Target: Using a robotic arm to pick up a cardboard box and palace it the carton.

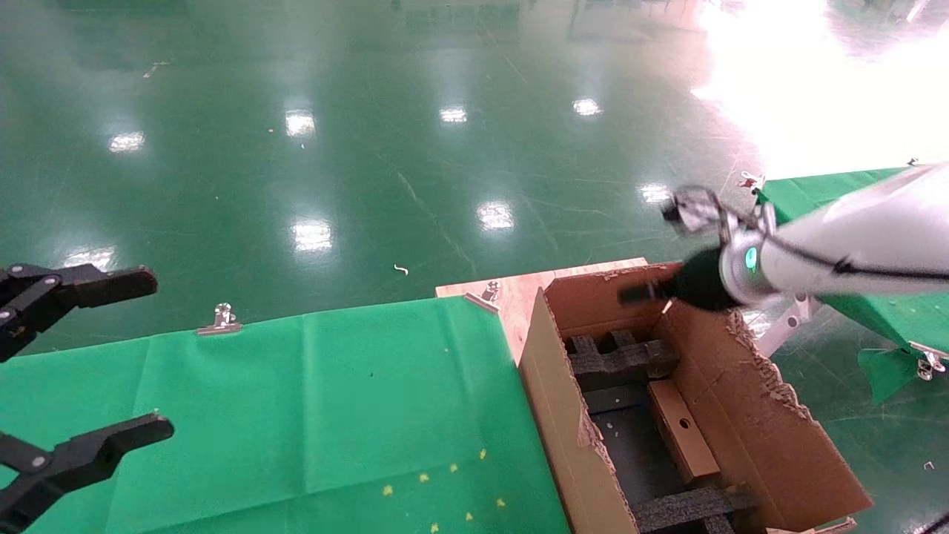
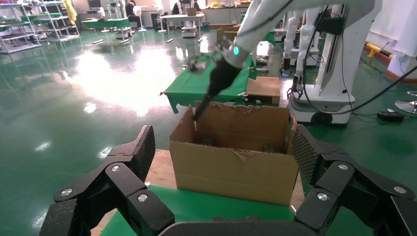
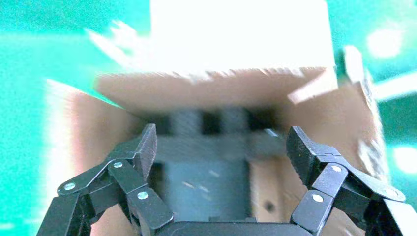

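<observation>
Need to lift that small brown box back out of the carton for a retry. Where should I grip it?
Come straight down with the right gripper. The cardboard box lies flat against the carton wall, foam at its ends; probably pinch its long sides mid-length, though wall-side clearance looks tight.

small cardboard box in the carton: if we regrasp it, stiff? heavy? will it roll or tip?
The cardboard box looks like flat-sided board, so probably fairly stiff but crushable under a hard pinch. Small and plain: likely light. It lies flat on a long face against the carton wall, so rolling seems unlikely. The right hand is open above it.
</observation>
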